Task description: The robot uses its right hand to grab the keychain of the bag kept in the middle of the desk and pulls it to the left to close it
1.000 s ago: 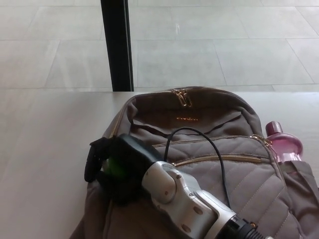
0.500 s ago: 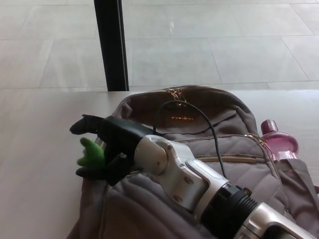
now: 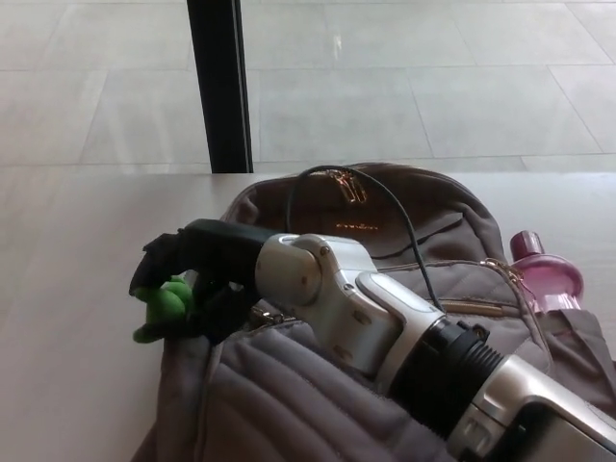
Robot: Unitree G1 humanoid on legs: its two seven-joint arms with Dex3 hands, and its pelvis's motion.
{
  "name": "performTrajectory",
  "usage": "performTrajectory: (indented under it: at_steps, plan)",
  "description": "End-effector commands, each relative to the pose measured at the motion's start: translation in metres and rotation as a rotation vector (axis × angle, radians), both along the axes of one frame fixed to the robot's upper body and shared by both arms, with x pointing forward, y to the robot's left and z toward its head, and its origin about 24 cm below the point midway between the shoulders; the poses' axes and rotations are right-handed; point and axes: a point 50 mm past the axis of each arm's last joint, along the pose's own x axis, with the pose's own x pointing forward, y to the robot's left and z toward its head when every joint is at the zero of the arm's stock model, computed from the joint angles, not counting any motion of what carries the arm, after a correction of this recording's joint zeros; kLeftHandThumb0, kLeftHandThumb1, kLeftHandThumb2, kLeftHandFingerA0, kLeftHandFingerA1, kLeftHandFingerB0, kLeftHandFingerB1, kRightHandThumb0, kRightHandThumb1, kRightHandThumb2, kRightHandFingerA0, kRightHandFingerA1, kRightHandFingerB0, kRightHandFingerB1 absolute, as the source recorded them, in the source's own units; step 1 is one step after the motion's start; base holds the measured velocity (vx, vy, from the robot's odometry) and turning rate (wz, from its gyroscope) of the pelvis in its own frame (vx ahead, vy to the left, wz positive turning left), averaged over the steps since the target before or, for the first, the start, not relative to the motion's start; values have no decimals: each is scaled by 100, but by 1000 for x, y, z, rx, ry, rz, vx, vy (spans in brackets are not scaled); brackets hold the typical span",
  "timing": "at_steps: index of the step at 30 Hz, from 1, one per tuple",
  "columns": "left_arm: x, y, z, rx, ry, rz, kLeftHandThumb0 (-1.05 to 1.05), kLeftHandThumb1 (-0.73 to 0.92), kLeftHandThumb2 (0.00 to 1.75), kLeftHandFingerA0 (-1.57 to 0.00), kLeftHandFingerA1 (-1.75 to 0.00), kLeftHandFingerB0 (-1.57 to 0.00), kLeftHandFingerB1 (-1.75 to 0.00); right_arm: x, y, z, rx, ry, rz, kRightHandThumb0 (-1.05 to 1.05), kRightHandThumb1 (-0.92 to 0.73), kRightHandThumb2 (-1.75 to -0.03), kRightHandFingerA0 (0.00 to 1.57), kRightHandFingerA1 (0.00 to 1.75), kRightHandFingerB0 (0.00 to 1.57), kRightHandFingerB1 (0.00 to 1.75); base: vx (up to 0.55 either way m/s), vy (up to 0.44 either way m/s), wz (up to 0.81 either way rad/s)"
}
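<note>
A grey-brown quilted backpack (image 3: 443,231) with gold zips lies on the desk, its top pointing away from me. My right hand (image 3: 197,279) reaches across it to its left edge, black fingers curled around a green keychain (image 3: 162,306) that sticks out past the bag's side. My silver forearm (image 3: 385,327) covers much of the bag's front, and a black cable loops over it. Gold zip pulls (image 3: 345,183) show at the bag's top. My left hand does not show.
A pink bottle stands in the bag's right side pocket. A black post (image 3: 219,87) rises behind the desk's far edge, with a tiled floor beyond. Bare desk surface (image 3: 77,289) stretches to the left of the bag.
My right hand has travelled left along the bag with the green keychain in it, and the forearm has come further across the bag. The camera view has shifted slightly.
</note>
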Motion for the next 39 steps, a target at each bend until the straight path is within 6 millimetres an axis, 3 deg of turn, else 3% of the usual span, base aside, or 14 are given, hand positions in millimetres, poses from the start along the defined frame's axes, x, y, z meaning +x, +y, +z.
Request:
performTrajectory:
  at_steps: [1, 8, 9, 10, 11, 12, 15, 16, 17, 19, 23, 27, 36, 39]
  plan:
    - [-2, 8, 5, 32, 51, -18, -94, 92, 88, -67, -57, -55, -47, -31, 0, 60, -511, 249, 426, -85, -79, -64, 75, 61, 54, 54, 0, 0, 0]
    - [-4, 7, 5, 31, 49, -18, -96, 92, 89, -71, -57, -57, -47, -9, -31, 115, -459, 254, 318, -90, -86, -65, 66, 61, 53, 56, 0, 0, 0]
    - [-4, 7, 5, 36, 51, -19, -96, 91, 91, -69, -57, -56, -47, -6, -39, 126, -442, 271, 304, -93, -66, -112, 59, 66, 45, 61, 0, 0, 0]
    - [-4, 7, 6, 35, 47, -24, -96, 91, 90, -70, -57, -56, -47, -2, -56, 143, -397, 315, 279, -99, -88, -66, 54, 58, 37, 50, 0, 0, 0]
    - [-4, 7, 6, 35, 46, -24, -96, 91, 90, -70, -57, -56, -47, -2, -58, 145, -393, 321, 277, -99, -88, -66, 54, 58, 37, 50, 0, 0, 0]
    - [-5, 7, 5, 32, 48, -16, -96, 92, 90, -72, -59, -57, -48, -1, -71, 155, -391, 327, 268, -105, -69, -116, 47, 61, 27, 50, 0, 0, 0]
    - [-5, 7, 5, 30, 52, -13, -94, 92, 88, -72, -58, -59, -48, 1, -97, 169, -327, 414, 276, -101, -67, -112, 18, 55, 8, 45, 0, 0, 0]
    - [-5, 7, 5, 30, 51, -11, -93, 92, 87, -74, -60, -62, -49, 1, -108, 176, -309, 386, 246, -100, -92, -72, 23, 47, 15, 35, 0, 0, 0]
    - [-6, 6, 3, 26, 54, -11, -94, 92, 88, -71, -57, -58, -47, 2, -117, 180, -287, 395, 232, -94, -72, -115, 14, 52, 7, 43, 0, 0, 0]
    - [-10, 5, 3, 29, 61, -29, -96, 92, 90, -67, -54, -51, -45, 4, -149, 192, -184, 451, 157, -94, -74, -114, 9, 51, 7, 28, 0, 0, 0]
    - [-12, 5, 2, 19, 67, -7, -96, 91, 89, -73, -56, -55, -46, 9, -180, 195, -32, 491, 45, -90, -68, -117, 1, 49, 1, 18, 0, 0, 0]
    - [-15, 2, 0, 6, 80, -17, -98, 91, 90, -71, -55, -55, -46, 14, -232, 196, 195, 527, -75, -105, -71, -120, 1, 3, 2, 11, 0, 0, 0]
    - [-15, -4, -6, -14, 66, 22, -97, 91, 91, -69, -57, -54, -48, -20, -345, 213, 408, 388, -284, -105, -79, -109, 0, 15, 0, 7, 0, 0, 0]
    - [-17, -5, -6, -13, 69, 14, -97, 91, 91, -68, -56, -53, -47, -44, -391, 215, 478, 326, -415, -90, -77, -127, 0, 15, 0, 11, 0, 0, 0]
